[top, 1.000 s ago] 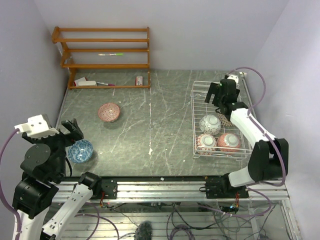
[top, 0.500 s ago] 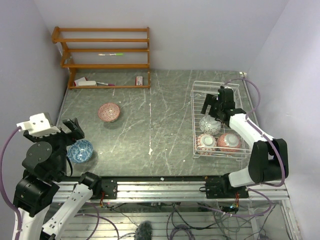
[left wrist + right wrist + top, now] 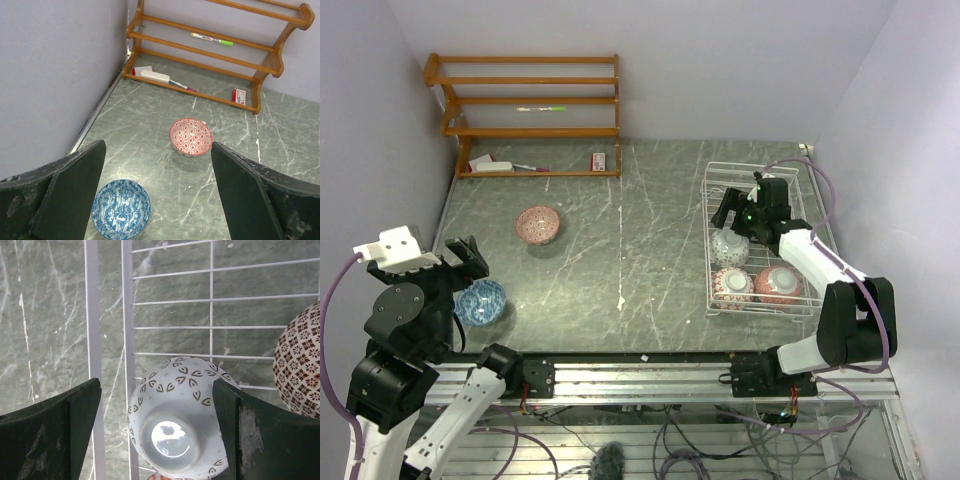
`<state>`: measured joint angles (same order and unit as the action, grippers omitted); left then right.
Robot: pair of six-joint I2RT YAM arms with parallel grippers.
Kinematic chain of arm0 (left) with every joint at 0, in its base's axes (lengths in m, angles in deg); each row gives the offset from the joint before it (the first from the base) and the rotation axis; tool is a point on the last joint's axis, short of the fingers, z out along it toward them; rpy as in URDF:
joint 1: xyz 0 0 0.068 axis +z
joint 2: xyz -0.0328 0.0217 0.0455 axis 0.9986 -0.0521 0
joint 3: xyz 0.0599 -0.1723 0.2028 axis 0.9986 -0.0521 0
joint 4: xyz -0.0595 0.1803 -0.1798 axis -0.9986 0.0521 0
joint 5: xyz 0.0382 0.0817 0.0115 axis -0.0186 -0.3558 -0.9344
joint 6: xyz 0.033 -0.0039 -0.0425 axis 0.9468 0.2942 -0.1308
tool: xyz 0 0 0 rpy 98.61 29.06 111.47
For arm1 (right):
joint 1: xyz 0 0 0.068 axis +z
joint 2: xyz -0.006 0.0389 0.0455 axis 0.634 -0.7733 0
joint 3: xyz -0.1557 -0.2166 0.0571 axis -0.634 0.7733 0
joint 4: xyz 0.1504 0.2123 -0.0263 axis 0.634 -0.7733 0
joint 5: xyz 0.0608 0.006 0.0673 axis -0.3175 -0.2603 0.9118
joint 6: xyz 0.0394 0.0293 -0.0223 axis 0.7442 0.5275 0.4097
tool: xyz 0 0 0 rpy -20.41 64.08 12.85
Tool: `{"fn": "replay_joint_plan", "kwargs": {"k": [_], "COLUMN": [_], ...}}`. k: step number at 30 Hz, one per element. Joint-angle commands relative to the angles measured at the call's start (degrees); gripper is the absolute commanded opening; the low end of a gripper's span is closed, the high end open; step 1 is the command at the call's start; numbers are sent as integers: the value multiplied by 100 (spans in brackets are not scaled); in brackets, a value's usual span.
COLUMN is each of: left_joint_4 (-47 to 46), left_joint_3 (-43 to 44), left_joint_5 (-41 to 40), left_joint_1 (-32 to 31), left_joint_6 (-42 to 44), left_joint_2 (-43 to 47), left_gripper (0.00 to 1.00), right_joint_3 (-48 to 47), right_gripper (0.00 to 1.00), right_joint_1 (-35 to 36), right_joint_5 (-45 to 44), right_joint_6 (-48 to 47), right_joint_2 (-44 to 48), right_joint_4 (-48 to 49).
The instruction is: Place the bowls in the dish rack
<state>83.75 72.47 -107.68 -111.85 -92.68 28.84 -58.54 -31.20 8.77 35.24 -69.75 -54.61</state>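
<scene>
Two bowls [image 3: 537, 224] on table [image 3: 650, 210], four in dish rack [image 3: 745, 165], left gripper [image 3: 157, 145], right gripper [image 3: 156, 385] released

We count three bowls [image 3: 779, 284] showing in rack [image 3: 720, 175], right pincer [image 3: 737, 222] over farthest one. Pink bowl [image 3: 537, 224] and blue bowl [image 3: 480, 301] on bench [image 3: 620, 250]; left pincer [image 3: 460, 263] just above blue.

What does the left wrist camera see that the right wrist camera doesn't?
Only the left wrist view: a blue bowl and a red bowl upright on the table, plus the wooden shelf with a green-capped marker.
Only the right wrist view: the dish rack, holding an upside-down white bowl and a brown-patterned bowl.
Both: the grey marbled table, and open dark fingers at the sides, left fingers in one, right fingers in the other.
</scene>
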Motion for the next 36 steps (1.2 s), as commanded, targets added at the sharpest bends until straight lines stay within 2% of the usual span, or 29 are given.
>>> {"fn": "replay_joint_plan", "kwargs": {"k": [1, 10, 14, 23, 29, 36], "left_joint_4": [-174, -121, -146, -10, 50, 47], "left_joint_3": [-9, 26, 43, 146, 209, 221], "left_joint_5": [35, 2, 40, -4, -53, -53], "left_joint_1": [-65, -67, -65, -65, -73, -70], "left_joint_6": [-110, -114, -124, -111, -87, -25], "left_joint_2": [-57, -21, -8, 66, 93, 93], "left_gripper": [97, 98, 97, 98, 98, 98], "right_joint_3": [63, -668, -1265, -2040, -1873, -1521], "right_gripper": [93, 93, 95, 96, 95, 95], "right_joint_1": [2, 3, -93, -592, -625, -680], "right_joint_5": [480, -791, -1610, -2084, -2386, -2489], "right_joint_6": [112, -141, -298, -470, -495, -405], "right_joint_2": [25, 197, -306, -1499, -1686, -1471], "right_joint_4": [-2, -277, -606, -815, -600, -699]}}
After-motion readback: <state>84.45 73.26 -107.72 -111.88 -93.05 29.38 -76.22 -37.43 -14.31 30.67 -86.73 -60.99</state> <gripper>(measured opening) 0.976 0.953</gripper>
